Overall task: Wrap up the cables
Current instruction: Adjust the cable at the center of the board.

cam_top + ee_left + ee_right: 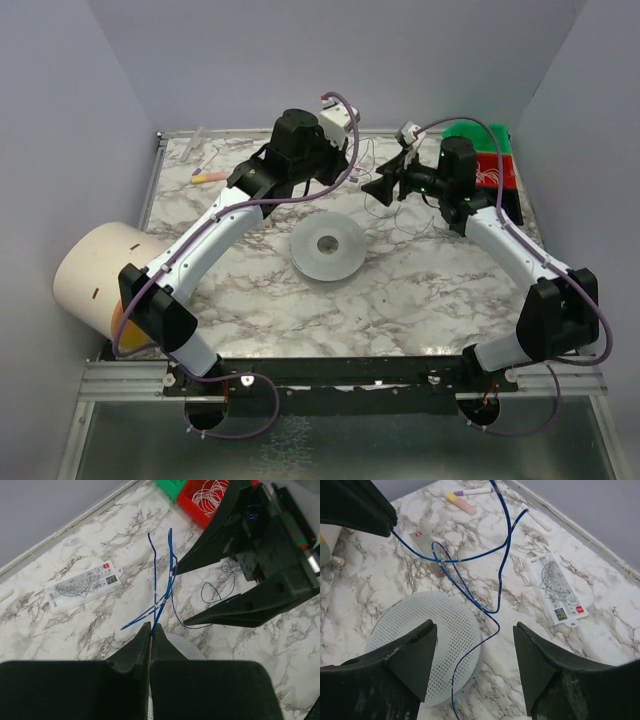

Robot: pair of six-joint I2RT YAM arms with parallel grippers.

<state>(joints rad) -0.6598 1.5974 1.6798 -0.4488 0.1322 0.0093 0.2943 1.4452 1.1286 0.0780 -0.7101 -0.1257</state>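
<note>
The cables [172, 555] are blue, the table [75, 630] white marble veined grey, the perforated disc [420, 625] pale grey.

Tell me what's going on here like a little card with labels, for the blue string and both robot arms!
cable: thin, blue, in loose loops
left pincer: shut on the cable
right pincer: open, gripping nothing
white disc: flat on the table, full of tiny holes, below the cable
protractor pack: lying flat on the table
red bin: white coils inside
</note>
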